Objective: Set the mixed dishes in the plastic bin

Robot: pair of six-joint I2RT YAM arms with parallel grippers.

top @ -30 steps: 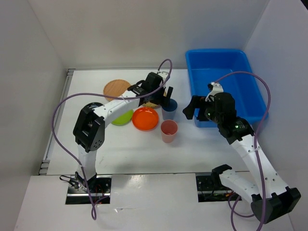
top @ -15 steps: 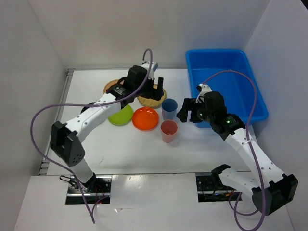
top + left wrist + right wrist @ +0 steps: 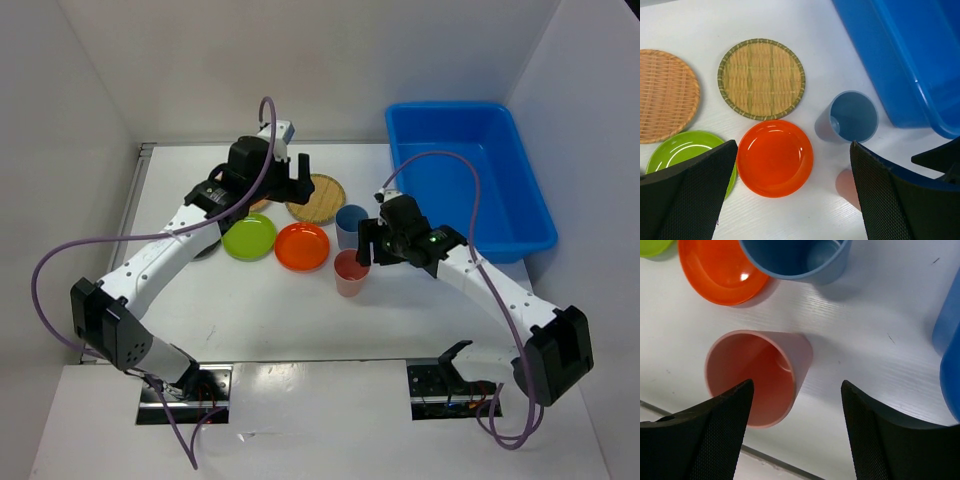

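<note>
Your right gripper [image 3: 796,385] had swung from the plastic bin [image 3: 470,170] to above the pink cup [image 3: 757,375], fingers apart; the upright cup sat slightly left of their gap.

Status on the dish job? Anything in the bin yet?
Done: nothing. The bin shows no dishes inside.
In hand: nothing gripped. The open right gripper is poised at the pink cup, and the open left gripper hovers high over the woven plates.
Left: pink cup, blue cup, orange plate, green plate and both woven plates, all on the table.
</note>
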